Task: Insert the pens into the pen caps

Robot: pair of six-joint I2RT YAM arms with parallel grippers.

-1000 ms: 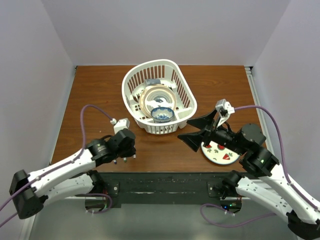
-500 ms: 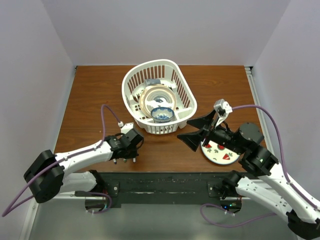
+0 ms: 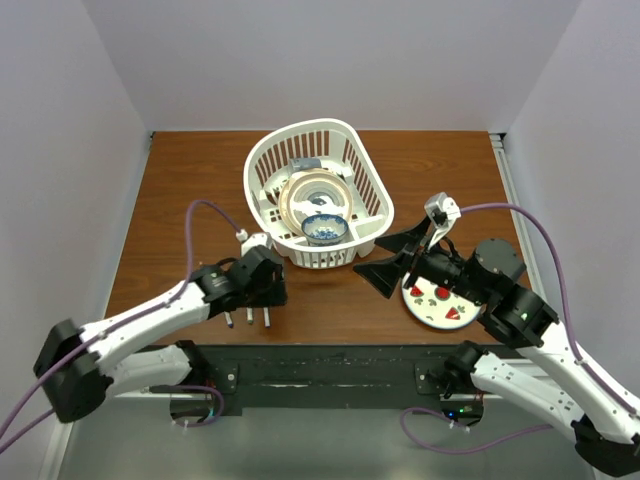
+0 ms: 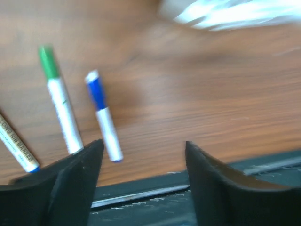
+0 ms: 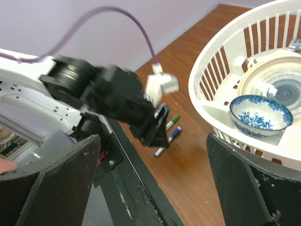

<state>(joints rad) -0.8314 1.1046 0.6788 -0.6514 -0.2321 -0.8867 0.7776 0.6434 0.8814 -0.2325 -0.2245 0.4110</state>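
Three white-barrelled pens lie side by side near the table's front edge. One pen [image 4: 63, 117] wears a green cap [image 4: 48, 61]. A second pen [image 4: 108, 134] wears a blue cap [image 4: 96, 92]. The third pen [image 4: 16, 141] is cut off at the left, so its cap is hidden. From above the pens [image 3: 248, 318] show just in front of my left gripper [image 3: 256, 292]. My left gripper [image 4: 141, 160] is open and holds nothing, with the pens beside its left finger. My right gripper [image 3: 388, 256] hangs wide open and holds nothing, to the right of the basket.
A white slatted basket [image 3: 262, 170] stands at the table's middle back and holds a blue patterned bowl [image 3: 325, 230] and plates. A small white plate [image 3: 432, 312] with red strawberry prints lies under my right arm. The black front rail [image 3: 330, 358] runs close to the pens.
My left gripper has gone from shut to open and its arm has swung, with the wrist shifting slightly right. The pens stay in place. My right gripper stays open and has edged slightly left.
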